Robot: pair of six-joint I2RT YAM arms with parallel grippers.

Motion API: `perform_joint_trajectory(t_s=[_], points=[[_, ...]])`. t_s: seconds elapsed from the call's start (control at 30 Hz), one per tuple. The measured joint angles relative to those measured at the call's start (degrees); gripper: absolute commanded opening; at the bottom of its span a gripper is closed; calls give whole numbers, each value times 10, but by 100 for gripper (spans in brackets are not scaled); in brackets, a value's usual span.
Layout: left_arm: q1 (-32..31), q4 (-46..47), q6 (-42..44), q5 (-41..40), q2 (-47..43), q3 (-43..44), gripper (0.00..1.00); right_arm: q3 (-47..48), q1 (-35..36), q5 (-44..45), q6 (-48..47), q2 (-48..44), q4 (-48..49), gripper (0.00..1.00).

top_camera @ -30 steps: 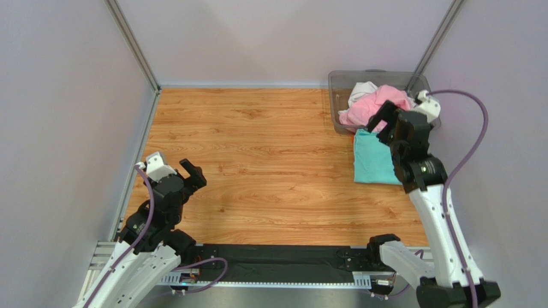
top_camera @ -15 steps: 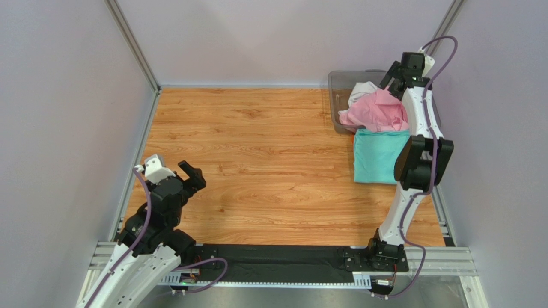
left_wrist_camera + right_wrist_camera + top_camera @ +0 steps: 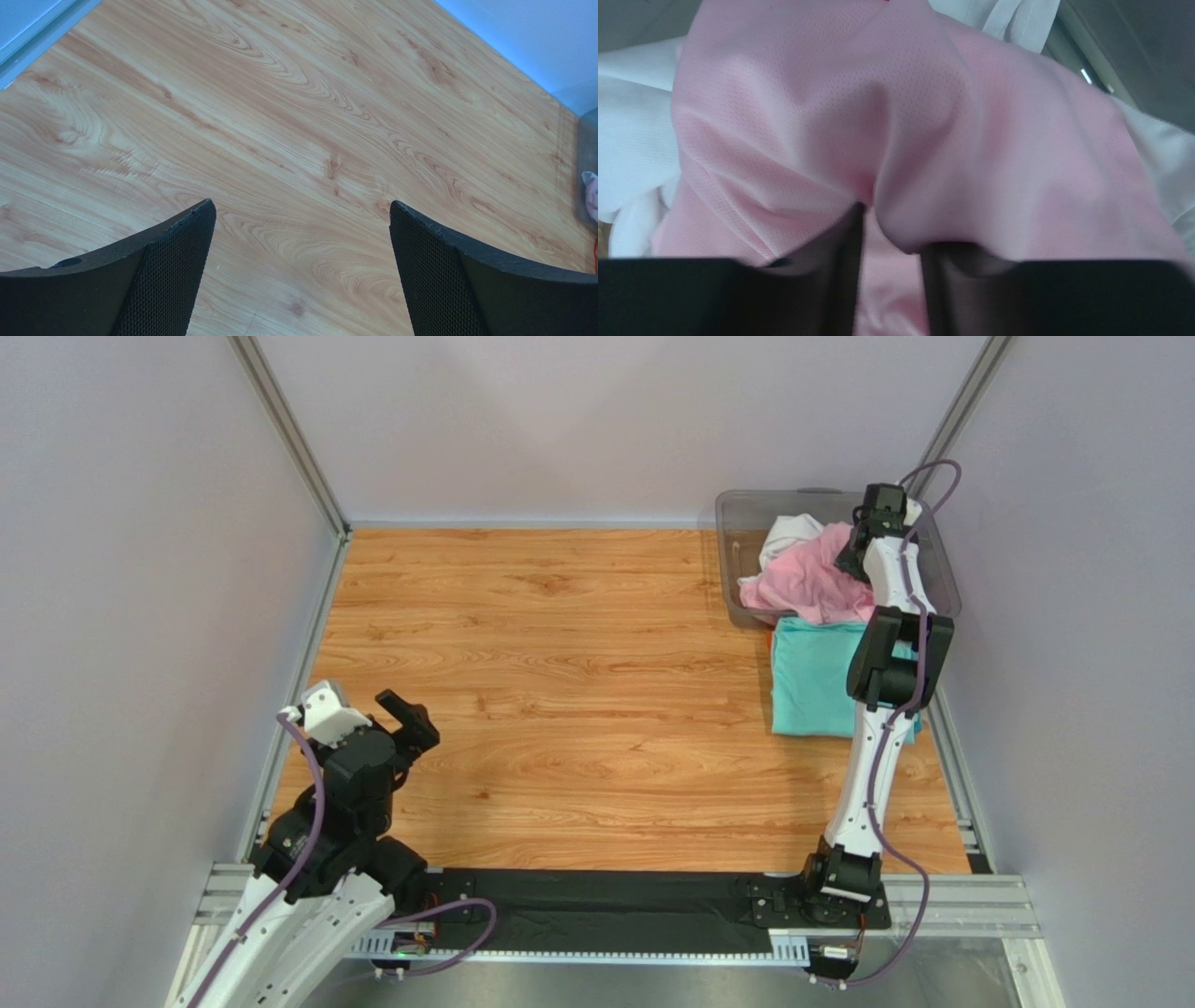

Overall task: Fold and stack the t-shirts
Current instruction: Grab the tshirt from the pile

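A crumpled light pink t-shirt (image 3: 807, 581) lies in the clear grey bin (image 3: 741, 510) at the back right, on top of a white t-shirt (image 3: 788, 532). My right gripper (image 3: 853, 553) reaches down into the bin. In the right wrist view, its fingers (image 3: 840, 266) stand close together with a fold of the pink t-shirt (image 3: 808, 105) pinched between them, and white cloth (image 3: 633, 140) shows around it. A folded teal t-shirt (image 3: 814, 679) lies flat on the table just in front of the bin. My left gripper (image 3: 407, 721) hovers open over bare wood (image 3: 302, 105) at the near left.
The wooden table (image 3: 561, 644) is walled by grey panels on the left, back and right. The bin stands in the back right corner. A black strip runs along the near edge between the arm bases.
The right arm stretched out and reached down into the bin, and its jaws closed on the pink t-shirt. The left arm barely moved.
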Motion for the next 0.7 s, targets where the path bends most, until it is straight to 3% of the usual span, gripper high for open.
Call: perform_joint_trajectory(t_s=[0.03,0.07,0.33,0.7], points=[[0,-2,-2,-1,0,0,100,0,-2,-6,6,2,2,4],[0,-4,-3,-1,0,0,100,0,-5,-12,11,2,3,0],[0,-14,-14,5,-3,0,100,-73,-16,-68,17,-83,53,0],[-1,-24,-39,56,-17,0,100,-178,26,-107,-14,-436,128,0]])
